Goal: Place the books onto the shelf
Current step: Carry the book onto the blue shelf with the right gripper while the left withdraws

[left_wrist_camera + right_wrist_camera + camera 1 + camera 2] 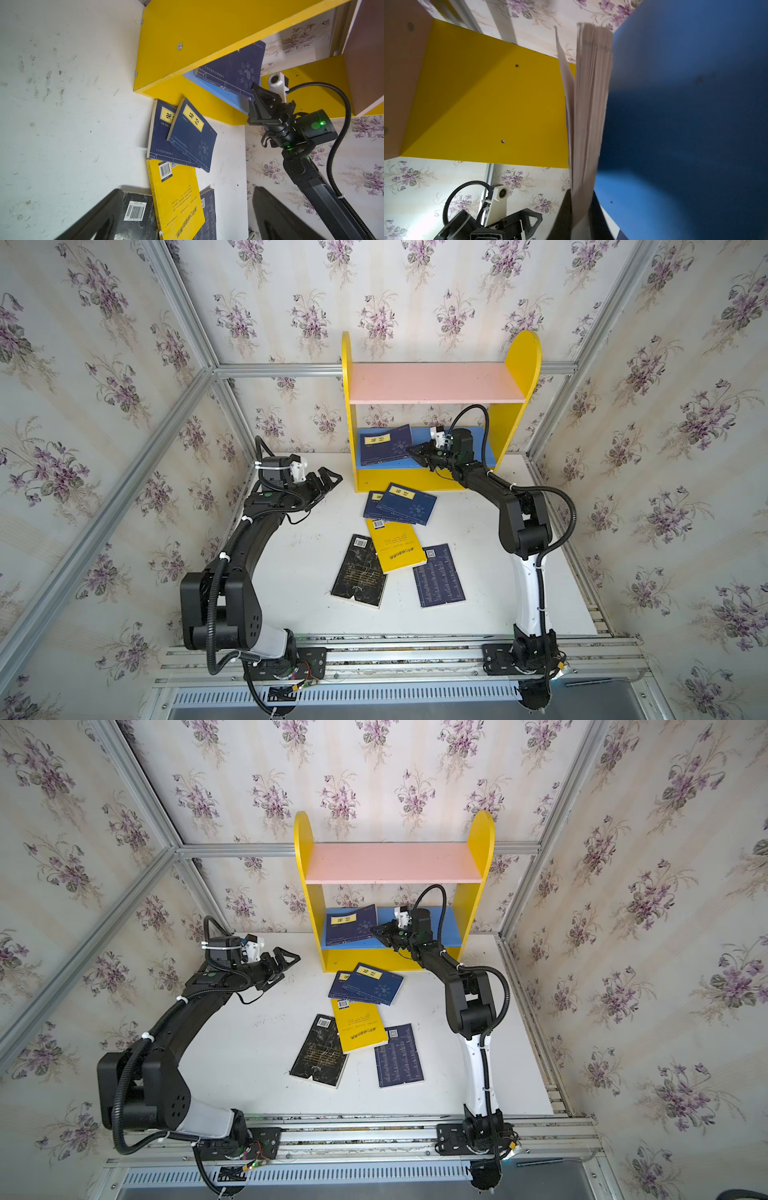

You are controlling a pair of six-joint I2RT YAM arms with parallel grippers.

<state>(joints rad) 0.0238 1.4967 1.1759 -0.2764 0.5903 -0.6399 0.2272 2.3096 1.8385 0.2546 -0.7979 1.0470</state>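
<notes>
The right pincer (410, 450) was closed on the lower corner of a navy book (384, 444); in the right wrist view its page edges showed pinched between the dark fingers (560, 220). That book stood tilted on the blue lower board (419, 464) of the shelf (350, 406), toward the shelf's left side and beneath the pink upper board (436, 383), with its yellow-labelled cover facing forward. Whether it leaned on the yellow side panel could not be told. The left pincer (328, 488) hung wide open with nothing in it, above the left rear of the bench (299, 572) and well apart from the books. Five more books lay flat on the bench before the shelf. A labelled navy paperback (409, 504) lay partly over a second navy paperback (371, 502), both just in front of the yellow base. Their near edges overlapped the yellow book (397, 545), which in turn covered a corner of the black book (360, 570) and a corner of the face-down navy book (438, 574).
</notes>
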